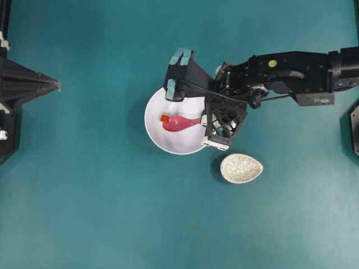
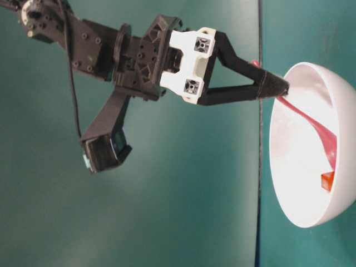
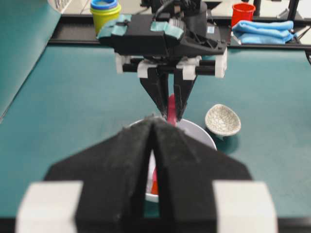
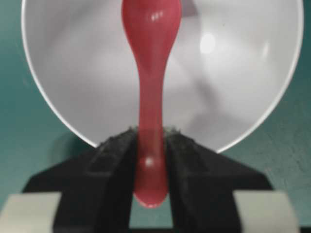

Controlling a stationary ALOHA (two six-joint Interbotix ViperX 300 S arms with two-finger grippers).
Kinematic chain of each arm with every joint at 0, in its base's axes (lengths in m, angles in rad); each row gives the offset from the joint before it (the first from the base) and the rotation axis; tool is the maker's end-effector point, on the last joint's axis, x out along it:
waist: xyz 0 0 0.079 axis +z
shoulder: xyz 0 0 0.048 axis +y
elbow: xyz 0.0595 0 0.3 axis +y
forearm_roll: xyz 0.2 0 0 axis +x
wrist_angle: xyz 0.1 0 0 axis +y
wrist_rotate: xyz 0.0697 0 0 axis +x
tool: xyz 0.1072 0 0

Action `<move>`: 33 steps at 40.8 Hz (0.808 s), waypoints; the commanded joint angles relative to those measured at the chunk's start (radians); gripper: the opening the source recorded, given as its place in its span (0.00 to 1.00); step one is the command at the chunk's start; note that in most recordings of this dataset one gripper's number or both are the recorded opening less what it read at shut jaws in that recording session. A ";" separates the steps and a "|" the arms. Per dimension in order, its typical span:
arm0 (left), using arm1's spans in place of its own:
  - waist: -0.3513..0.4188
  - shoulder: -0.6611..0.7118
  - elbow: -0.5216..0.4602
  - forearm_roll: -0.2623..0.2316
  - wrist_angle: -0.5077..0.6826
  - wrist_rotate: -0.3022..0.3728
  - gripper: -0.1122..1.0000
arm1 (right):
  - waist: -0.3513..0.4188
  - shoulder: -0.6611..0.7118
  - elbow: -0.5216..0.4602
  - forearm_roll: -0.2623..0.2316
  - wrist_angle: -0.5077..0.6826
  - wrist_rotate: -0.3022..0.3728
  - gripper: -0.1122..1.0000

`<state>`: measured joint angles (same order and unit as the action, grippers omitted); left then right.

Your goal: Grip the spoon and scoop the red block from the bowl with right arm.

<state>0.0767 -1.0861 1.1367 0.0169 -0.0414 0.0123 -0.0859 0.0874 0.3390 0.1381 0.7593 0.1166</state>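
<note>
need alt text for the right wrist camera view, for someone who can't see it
The right gripper is clamped on the handle of a glossy pink-red spoon, which runs straight up the middle of the picture into a large white bowl. The scoop end lies inside the bowl near the top edge of the frame. Teal table shows around the bowl, and no red block is visible here.

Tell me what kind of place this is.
Probably a robotics lab bench: two black robot arms work over a teal tabletop, the right gripper holding a glossy pink-red plastic spoon in a plain white round bowl, with stacked cups behind.
</note>
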 commanded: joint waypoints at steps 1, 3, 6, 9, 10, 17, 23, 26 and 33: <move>0.002 0.002 -0.029 0.000 0.009 0.002 0.10 | 0.008 -0.044 0.009 -0.002 -0.038 0.017 0.32; 0.002 0.000 -0.029 0.000 0.014 0.000 0.10 | 0.011 -0.049 0.020 -0.002 -0.051 0.021 0.32; 0.002 0.000 -0.029 0.000 0.020 0.000 0.10 | 0.018 -0.057 0.038 -0.002 -0.069 0.029 0.32; 0.002 0.000 -0.029 0.000 0.021 0.000 0.10 | 0.025 -0.061 0.055 -0.002 -0.081 0.029 0.32; 0.002 0.000 -0.029 0.000 0.023 0.000 0.10 | 0.026 -0.061 0.060 -0.002 -0.084 0.029 0.32; 0.002 0.000 -0.029 0.000 0.032 0.000 0.10 | 0.040 -0.067 0.106 0.000 -0.129 0.029 0.32; 0.003 0.000 -0.029 -0.002 0.046 -0.002 0.10 | 0.041 -0.081 0.150 0.000 -0.190 0.032 0.32; 0.003 0.000 -0.029 0.000 0.049 -0.002 0.10 | 0.041 -0.087 0.166 -0.002 -0.216 0.035 0.32; 0.003 0.000 -0.029 0.000 0.049 -0.002 0.10 | 0.043 -0.091 0.176 -0.002 -0.239 0.035 0.32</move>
<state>0.0752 -1.0891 1.1351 0.0169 0.0123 0.0123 -0.0491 0.0261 0.5231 0.1381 0.5323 0.1503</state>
